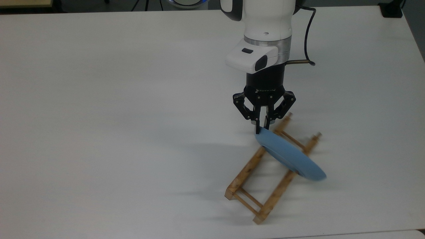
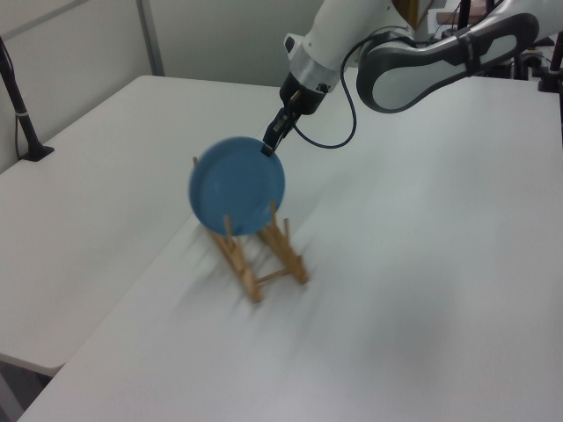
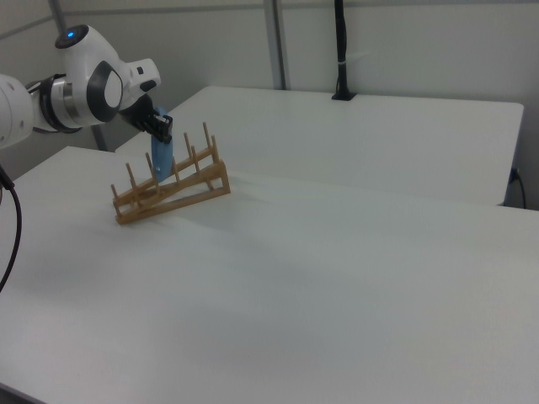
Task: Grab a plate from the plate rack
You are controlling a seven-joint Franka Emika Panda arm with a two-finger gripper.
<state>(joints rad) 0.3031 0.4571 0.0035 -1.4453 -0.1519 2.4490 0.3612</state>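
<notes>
The light-blue plate (image 1: 289,156) stands on edge between the pegs of the wooden plate rack (image 1: 245,171). My gripper (image 1: 262,127) points down at the plate's upper rim, shut on it. In the left view the plate (image 2: 237,185) sits higher than the rack (image 2: 264,259), with the gripper (image 2: 267,148) at its top right edge. In the right view the plate (image 3: 158,160) shows edge-on under the gripper (image 3: 160,130), and the rack (image 3: 173,189) looks tilted, its right end raised.
The white table (image 1: 116,99) spreads wide to the top view's left of the rack. A black cable (image 1: 308,33) hangs beside the arm. Black posts stand at the table's edges (image 2: 18,97) (image 3: 341,50). A seam to a second table (image 3: 354,181) runs behind the rack.
</notes>
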